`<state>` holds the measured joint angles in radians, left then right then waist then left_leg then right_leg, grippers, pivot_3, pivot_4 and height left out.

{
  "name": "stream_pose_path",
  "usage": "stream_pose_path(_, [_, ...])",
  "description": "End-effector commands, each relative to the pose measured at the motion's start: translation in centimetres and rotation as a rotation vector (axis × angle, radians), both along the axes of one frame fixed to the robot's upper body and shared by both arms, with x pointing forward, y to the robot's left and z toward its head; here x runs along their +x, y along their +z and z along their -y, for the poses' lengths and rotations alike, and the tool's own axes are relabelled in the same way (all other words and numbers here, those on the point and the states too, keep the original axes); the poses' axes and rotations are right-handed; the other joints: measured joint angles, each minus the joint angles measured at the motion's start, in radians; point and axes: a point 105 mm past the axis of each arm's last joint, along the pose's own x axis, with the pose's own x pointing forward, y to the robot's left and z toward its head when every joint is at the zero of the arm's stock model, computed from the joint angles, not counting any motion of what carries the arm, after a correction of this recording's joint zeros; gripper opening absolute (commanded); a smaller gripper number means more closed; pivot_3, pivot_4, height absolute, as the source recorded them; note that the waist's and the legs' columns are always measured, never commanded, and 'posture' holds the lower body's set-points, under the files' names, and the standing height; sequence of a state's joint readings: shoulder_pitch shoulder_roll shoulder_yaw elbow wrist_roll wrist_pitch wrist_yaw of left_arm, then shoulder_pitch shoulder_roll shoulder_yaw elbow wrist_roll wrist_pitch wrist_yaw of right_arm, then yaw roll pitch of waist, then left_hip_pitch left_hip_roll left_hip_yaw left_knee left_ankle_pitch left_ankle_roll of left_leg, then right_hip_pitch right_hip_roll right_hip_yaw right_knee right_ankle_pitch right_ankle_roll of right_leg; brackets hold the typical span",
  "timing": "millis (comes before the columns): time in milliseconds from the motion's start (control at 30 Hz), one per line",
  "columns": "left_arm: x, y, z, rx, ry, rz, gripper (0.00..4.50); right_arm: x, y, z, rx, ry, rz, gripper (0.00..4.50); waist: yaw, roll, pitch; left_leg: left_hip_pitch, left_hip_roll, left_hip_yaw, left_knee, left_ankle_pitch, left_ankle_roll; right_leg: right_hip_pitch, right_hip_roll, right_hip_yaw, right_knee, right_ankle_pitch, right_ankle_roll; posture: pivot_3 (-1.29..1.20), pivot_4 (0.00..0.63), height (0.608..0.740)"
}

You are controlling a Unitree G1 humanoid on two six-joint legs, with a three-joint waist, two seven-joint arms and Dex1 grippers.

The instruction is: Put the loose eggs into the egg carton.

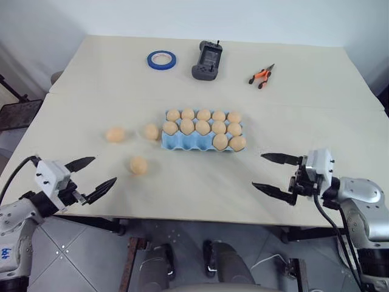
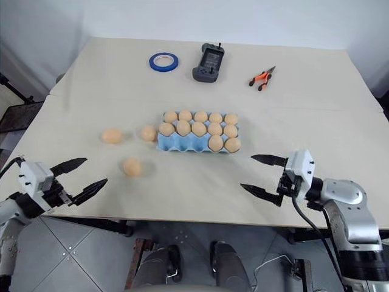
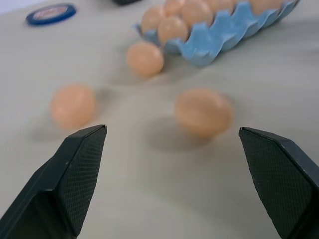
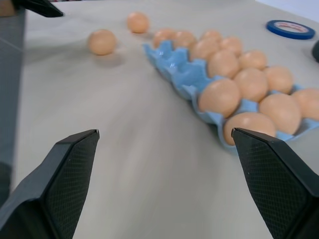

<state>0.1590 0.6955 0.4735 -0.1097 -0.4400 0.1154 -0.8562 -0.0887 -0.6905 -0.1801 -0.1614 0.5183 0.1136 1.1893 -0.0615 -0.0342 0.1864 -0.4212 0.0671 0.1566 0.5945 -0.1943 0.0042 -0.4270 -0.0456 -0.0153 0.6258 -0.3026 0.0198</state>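
Observation:
Three loose eggs lie on the table left of the egg carton (image 1: 182, 143): one (image 1: 151, 131) right beside its left end, one (image 1: 115, 134) further left, one (image 1: 138, 165) nearer the front. The light-blue carton holds several eggs; its front row has bare cups on the left. My left gripper (image 1: 104, 170) hovers open at the front left, empty, the nearest egg (image 3: 203, 112) lying just ahead between its fingers (image 3: 82, 164). At the front right my right gripper (image 1: 258, 170) stands open and empty, short of the carton's right end (image 4: 174, 62).
A blue tape ring (image 1: 161, 59), a black handheld controller (image 1: 207, 61) and orange-handled pliers (image 1: 261, 76) lie along the far side of the table. A seam crosses the tabletop behind the carton. Both grippers are close to the table's front edge (image 1: 194, 216).

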Motion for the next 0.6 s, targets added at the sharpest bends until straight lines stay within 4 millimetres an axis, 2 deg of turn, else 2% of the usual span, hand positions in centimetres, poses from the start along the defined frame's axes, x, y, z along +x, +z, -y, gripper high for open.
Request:
stream_pose_path(33, [-0.6,0.0,0.4,-0.011,0.033,-0.002,4.5,-1.1,1.8,-1.3,0.017,0.077,0.088,4.45,0.0,0.0,0.0,0.0,0.0,0.0,0.0,0.0,0.0,0.0,0.0,0.0,0.0,0.0,0.0,0.0,0.15,0.74])
stream_pose_path(267, [0.3,-0.9,2.3,-0.082,0.085,0.004,4.5,-0.9,2.4,-2.7,0.087,0.124,0.116,4.45,0.005,0.0,0.0,-0.001,0.0,-0.001,0.0,0.0,0.0,0.001,0.0,0.0,-0.004,0.0,0.0,0.0,0.15,0.74])
stream_pose_path(500, [2.5,-1.2,4.3,-0.126,0.108,0.009,4.5,-0.6,0.6,-4.3,0.167,0.173,0.12,4.45,0.006,-0.001,-0.001,-0.001,0.0,-0.001,-0.001,-0.001,0.001,0.001,0.0,-0.001,-0.004,0.001,0.001,0.0,0.15,0.74])
stream_pose_path(600, [3.3,-1.4,5.5,-0.127,0.083,0.0,4.5,-0.2,0.1,-5.0,0.195,0.173,0.116,4.45,0.005,-0.001,-0.001,-0.001,0.0,-0.001,0.0,0.0,0.001,0.001,0.0,-0.001,-0.003,0.004,0.007,0.0,0.15,0.74])
